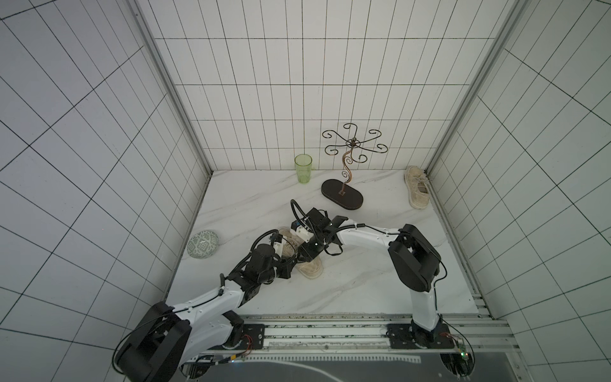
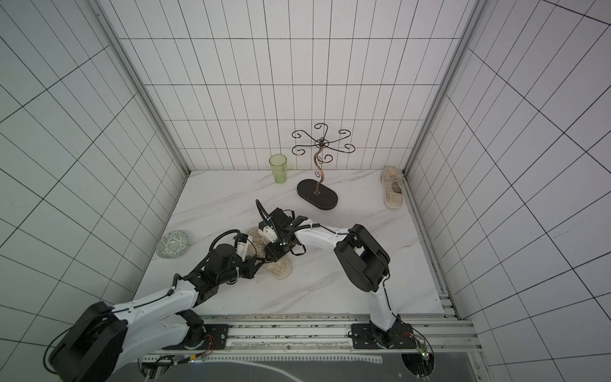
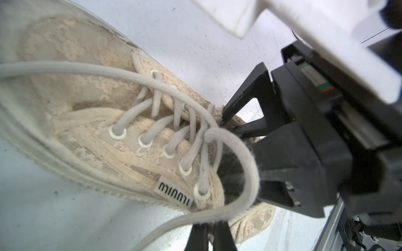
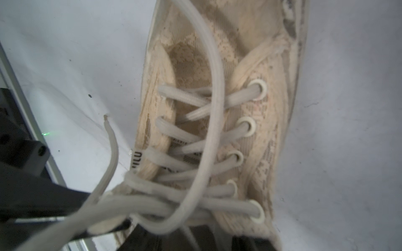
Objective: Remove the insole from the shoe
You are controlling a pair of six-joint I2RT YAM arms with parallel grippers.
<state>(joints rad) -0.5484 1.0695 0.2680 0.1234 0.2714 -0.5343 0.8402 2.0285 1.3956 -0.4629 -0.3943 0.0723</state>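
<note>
The right gripper (image 3: 239,148) has its jaws apart at the mouth of the shoe (image 1: 312,268), one finger at the far collar and the other dipping into the dark opening. The left gripper (image 3: 206,235) is pinched together on what looks like the near collar, steadying the shoe where it lies mid-table (image 1: 347,291). The step in hand seems to be reaching in for the insole, which is not visible and presumably inside. Next, the right fingers need to go deeper past the loose lace (image 3: 250,165), close on the insole's heel edge, and draw it out.
</note>
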